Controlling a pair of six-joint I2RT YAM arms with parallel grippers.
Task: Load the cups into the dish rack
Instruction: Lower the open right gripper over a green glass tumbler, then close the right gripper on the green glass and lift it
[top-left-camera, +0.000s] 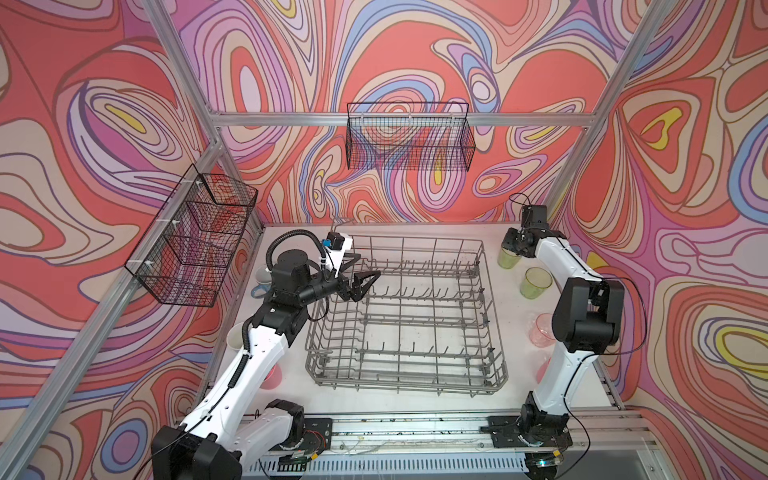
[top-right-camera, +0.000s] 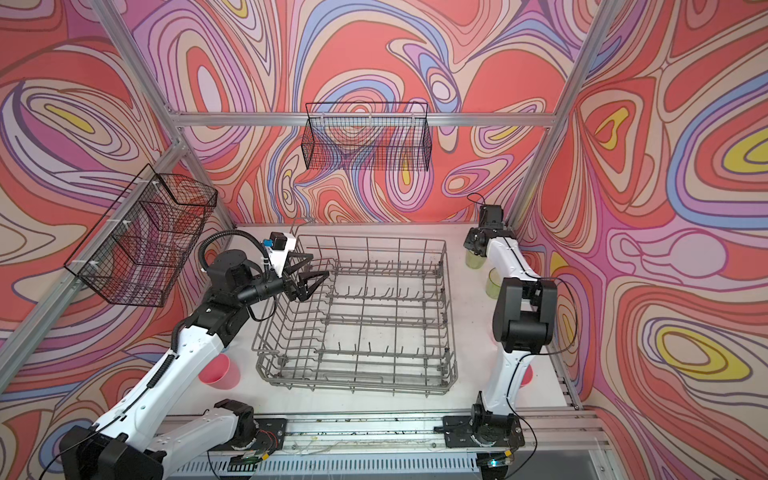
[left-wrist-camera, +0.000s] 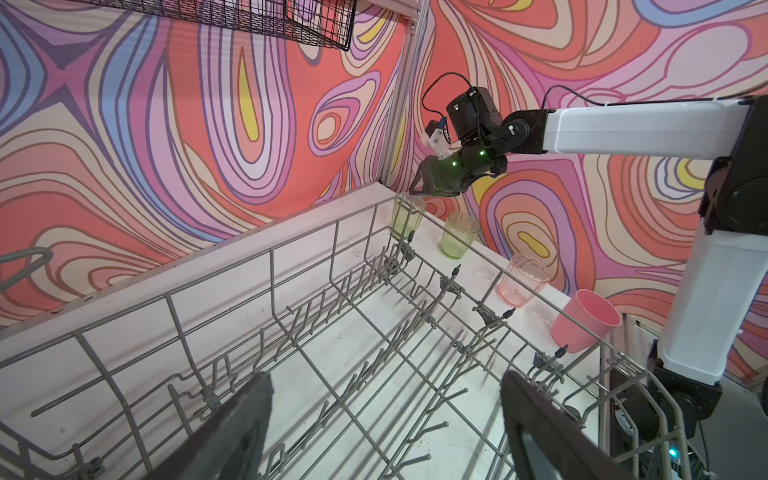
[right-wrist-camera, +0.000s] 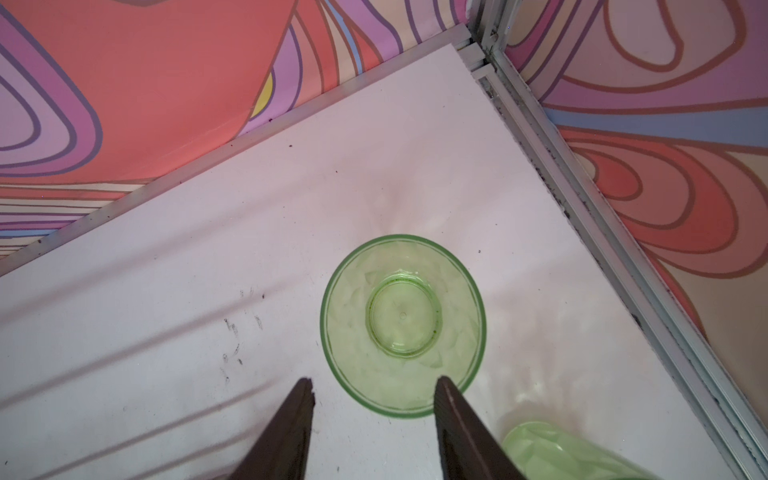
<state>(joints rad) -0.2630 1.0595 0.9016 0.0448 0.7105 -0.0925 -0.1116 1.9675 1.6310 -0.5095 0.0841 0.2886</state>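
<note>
Closest to the top camera, the left arm (top-left-camera: 257, 353) climbs from the lower edge with its shoulder cut off, and it hides much of what stands behind it on the tabletop (top-left-camera: 415, 399). A pink cup (top-right-camera: 220, 370) shows about half its body beside the white link. Farther back, a pale rim (top-left-camera: 233, 336) and a blue-handled mug (top-left-camera: 261, 280) peek out from behind the arm, with their bodies mostly covered.

The left jaws are spread wide and grip nothing, hanging over the far left corner of the dish rack (top-left-camera: 405, 376). The rack sits in the middle of the tabletop. In the left wrist view only two blurred fingers (left-wrist-camera: 232, 436) enter at the lower edge.

The other cups stand in a row on the tabletop just outside the rack's right wall. The right arm (top-left-camera: 582, 316) covers half of the see-through pink cup (top-left-camera: 540, 332). It leaves only a sliver of the second pink cup (left-wrist-camera: 584, 320) in the top views. The near green cup (top-left-camera: 536, 282) stands clear there, but the right wrist view cuts it off.

The far green cup (right-wrist-camera: 403, 324) stands upright near the far right corner. The right jaws are apart, straddling its rim. One finger (right-wrist-camera: 286, 432) is outside, with bare tabletop between it and the cup, and the other is over the mouth. I cannot tell whether that one touches the wall.
</note>
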